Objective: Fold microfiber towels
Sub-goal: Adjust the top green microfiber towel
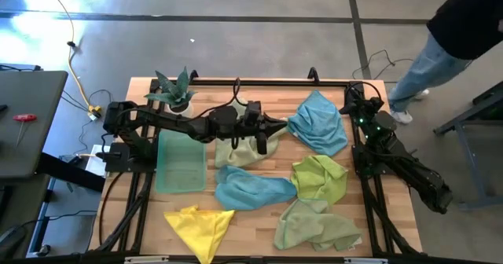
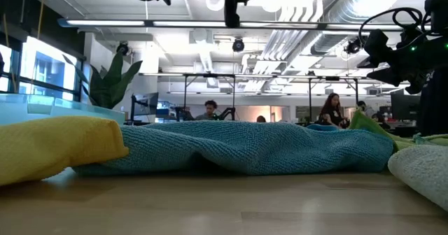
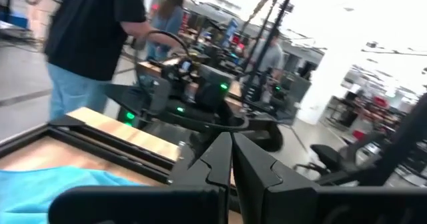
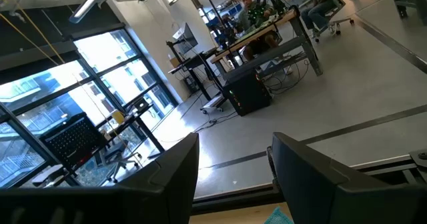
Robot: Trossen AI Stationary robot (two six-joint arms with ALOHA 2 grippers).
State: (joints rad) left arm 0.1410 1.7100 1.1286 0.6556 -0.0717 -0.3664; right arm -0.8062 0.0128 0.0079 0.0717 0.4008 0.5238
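The left gripper (image 1: 281,125), clenched and empty, hovers mid-table beside the crumpled sky-blue microfiber towel (image 1: 321,122) at far right. Open it first, then pinch one corner. The right gripper (image 4: 233,174) waits released at the right edge.

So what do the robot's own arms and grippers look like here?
Both arms are matte black, built from chunky jointed segments. The left gripper ends in two angular dark fingers with stepped, notched inner edges. The right gripper has broad flat black fingers. Small green lights glow on the right arm, and thin black cables loop near its wrist.
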